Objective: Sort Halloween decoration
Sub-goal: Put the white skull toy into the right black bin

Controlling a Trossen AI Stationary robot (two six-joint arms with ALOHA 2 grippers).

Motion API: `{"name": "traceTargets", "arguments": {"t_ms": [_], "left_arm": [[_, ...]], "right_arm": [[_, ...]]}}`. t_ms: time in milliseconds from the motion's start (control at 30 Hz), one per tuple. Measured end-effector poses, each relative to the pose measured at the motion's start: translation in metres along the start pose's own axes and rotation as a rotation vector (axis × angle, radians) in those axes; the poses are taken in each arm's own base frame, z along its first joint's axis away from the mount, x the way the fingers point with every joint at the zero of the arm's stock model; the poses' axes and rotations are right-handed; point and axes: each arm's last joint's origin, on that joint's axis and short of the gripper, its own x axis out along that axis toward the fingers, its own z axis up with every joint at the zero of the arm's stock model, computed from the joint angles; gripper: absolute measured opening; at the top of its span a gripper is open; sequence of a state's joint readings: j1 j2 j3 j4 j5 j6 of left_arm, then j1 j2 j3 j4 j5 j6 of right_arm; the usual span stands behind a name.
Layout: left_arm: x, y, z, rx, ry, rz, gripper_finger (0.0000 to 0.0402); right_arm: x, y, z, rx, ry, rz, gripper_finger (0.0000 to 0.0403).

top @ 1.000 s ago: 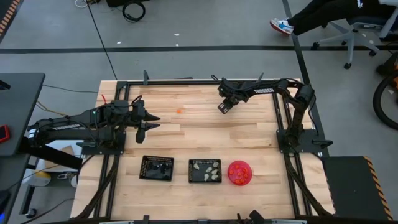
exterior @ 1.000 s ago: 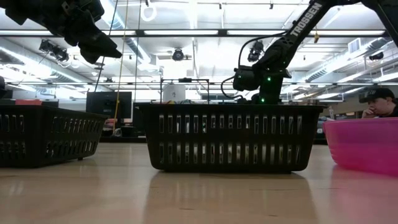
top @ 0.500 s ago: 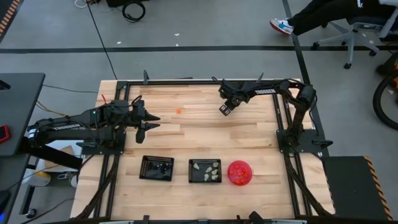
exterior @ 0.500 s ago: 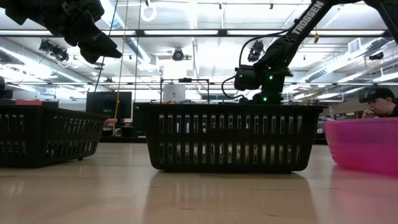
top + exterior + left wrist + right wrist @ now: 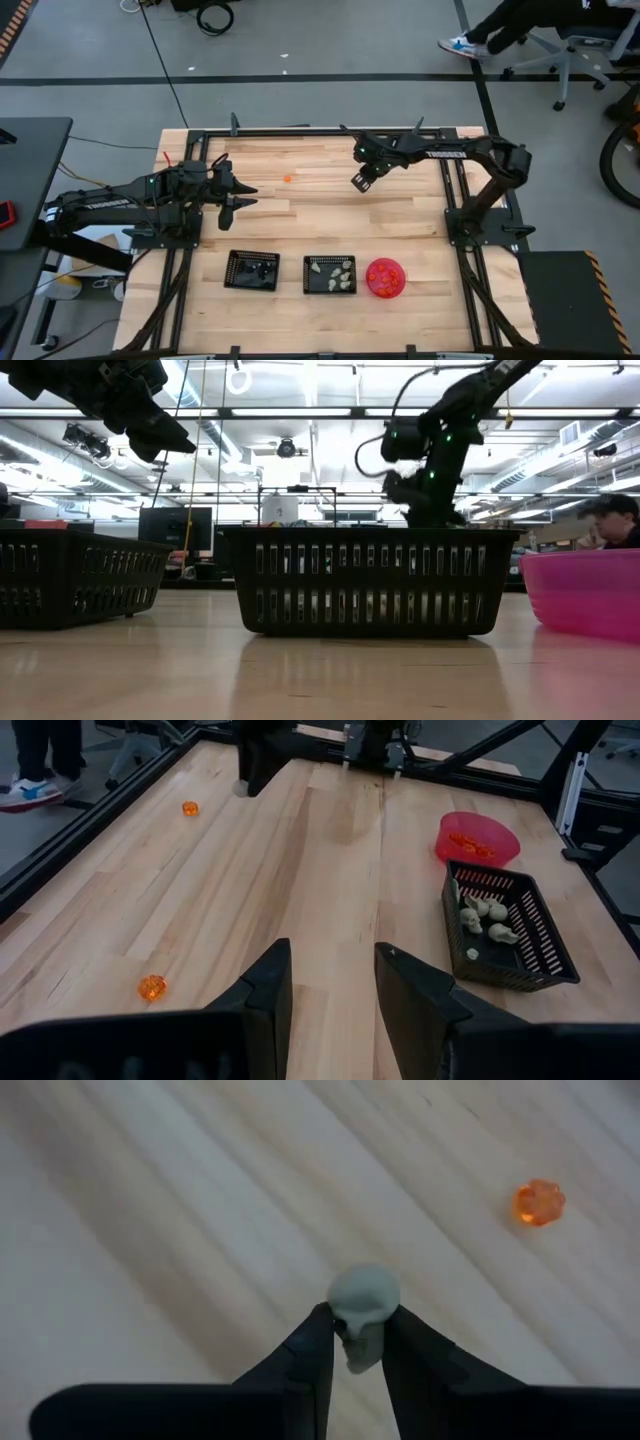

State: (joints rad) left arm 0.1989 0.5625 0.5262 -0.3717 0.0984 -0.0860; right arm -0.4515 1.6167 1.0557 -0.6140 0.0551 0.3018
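The right gripper point(image 5: 357, 1342) is clamped on a pale, rounded skull point(image 5: 362, 1302); its arm has lifted since 1 second ago, probably starting toward the mesh tray point(image 5: 329, 274) of cream skulls. The left gripper point(image 5: 332, 982) hangs open, waiting. 1 faceted orange trinket point(image 5: 539, 1202) lies near on smooth wood, another point(image 5: 151, 987) by the left arm.
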Motion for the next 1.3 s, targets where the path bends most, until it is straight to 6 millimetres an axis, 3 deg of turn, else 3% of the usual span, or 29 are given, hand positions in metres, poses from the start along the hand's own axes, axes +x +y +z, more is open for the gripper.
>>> {"name": "traceTargets", "arguments": {"t_ms": [233, 733, 1067, 1300], "left_arm": [[0.0, 0.0, 0.0, 0.0, -0.001, 0.0, 0.0116], [0.0, 0.0, 0.0, 0.0, -0.001, 0.0, 0.0116], [0.0, 0.0, 0.0, 0.0, -0.003, 0.0, 0.0116], [0.0, 0.0, 0.001, 0.0, -0.009, -0.001, 0.0116]], "right_arm": [[-0.021, 0.031, -0.01, -0.038, -0.03, 0.108, 0.0085], [-0.039, 0.116, -0.039, -0.206, -0.104, 0.422, 0.0086], [-0.056, 0.161, -0.065, -0.281, -0.172, 0.555, 0.0086], [-0.066, 0.181, -0.084, -0.339, -0.191, 0.609, 0.0086]]}}
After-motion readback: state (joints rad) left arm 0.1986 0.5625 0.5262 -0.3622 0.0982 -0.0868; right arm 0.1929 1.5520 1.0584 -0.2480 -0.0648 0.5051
